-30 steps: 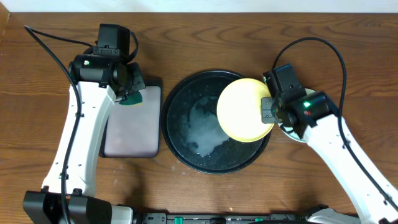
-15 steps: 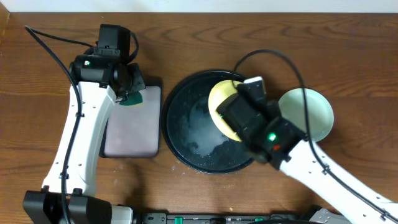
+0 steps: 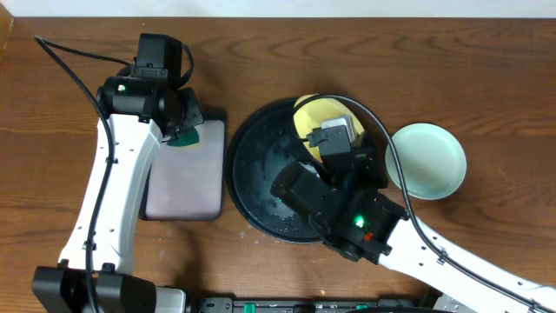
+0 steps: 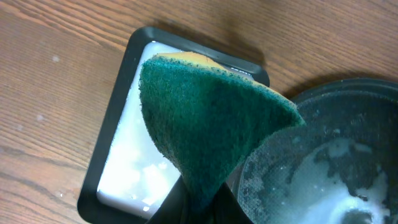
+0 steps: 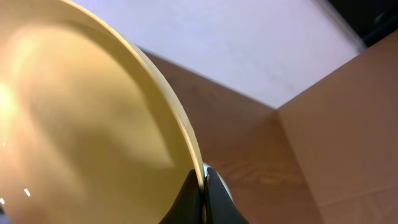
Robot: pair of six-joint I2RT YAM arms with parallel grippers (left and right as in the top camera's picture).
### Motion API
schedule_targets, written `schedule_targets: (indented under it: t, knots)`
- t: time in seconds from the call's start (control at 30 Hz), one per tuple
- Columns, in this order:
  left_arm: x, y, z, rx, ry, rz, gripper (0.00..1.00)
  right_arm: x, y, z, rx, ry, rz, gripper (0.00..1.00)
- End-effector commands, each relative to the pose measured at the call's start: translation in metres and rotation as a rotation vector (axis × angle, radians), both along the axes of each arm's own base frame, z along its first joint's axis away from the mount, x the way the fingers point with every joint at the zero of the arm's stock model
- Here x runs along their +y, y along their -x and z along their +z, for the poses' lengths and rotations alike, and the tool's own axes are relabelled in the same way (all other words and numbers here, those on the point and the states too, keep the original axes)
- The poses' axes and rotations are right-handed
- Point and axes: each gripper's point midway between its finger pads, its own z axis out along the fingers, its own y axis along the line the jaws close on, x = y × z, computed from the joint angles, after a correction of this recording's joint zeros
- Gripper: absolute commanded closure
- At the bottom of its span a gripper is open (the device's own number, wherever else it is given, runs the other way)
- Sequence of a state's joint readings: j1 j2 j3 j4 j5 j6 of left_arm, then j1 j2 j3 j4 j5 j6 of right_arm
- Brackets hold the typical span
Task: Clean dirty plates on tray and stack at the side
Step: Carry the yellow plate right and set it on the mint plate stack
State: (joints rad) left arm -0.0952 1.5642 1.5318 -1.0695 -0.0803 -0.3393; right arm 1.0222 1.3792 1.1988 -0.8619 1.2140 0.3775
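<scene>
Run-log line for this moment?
left gripper shut on sponge | right gripper shut on yellow plate over black tray | mint plate beside tray

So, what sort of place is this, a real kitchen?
Probably a robot test bench staged for dishwashing, not a kitchen. Robot arms work over a bare wooden table, with a soapy black tray, a green sponge and small plates; no sink shows.

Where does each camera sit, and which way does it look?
Overhead: above the table, looking straight down on left arm, right arm, black tray, green plate, grey tray.
Left wrist: on left arm, looking down past left end effector gripping a sponge.
Right wrist: on right arm, angled up toward a wall; right end effector pinches a yellow plate.
Shared: overhead and left wrist both show sponge, trays.
</scene>
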Motion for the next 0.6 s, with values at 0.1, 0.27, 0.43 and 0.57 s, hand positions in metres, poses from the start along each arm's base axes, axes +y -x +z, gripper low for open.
schedule_targets:
  t: [0.1,0.27,0.43,0.57]
  knots:
    - [0.0,0.0,-0.003,0.009,-0.003,-0.009,0.93,-0.001,-0.002,0.025,-0.094,0.074,-0.024,0.99]
    - [0.0,0.0,-0.003,0.009,-0.003,-0.009,0.93,0.005,-0.003,0.017,-0.056,0.048,0.007,0.99]
    - [-0.001,0.001,-0.003,0.01,0.001,-0.01,0.93,0.012,-0.003,-0.013,0.065,-0.097,0.046,0.99]
    - [-0.003,0.001,-0.003,0.011,0.014,-0.016,0.92,0.017,0.002,-0.057,0.284,-0.269,0.071,0.99]
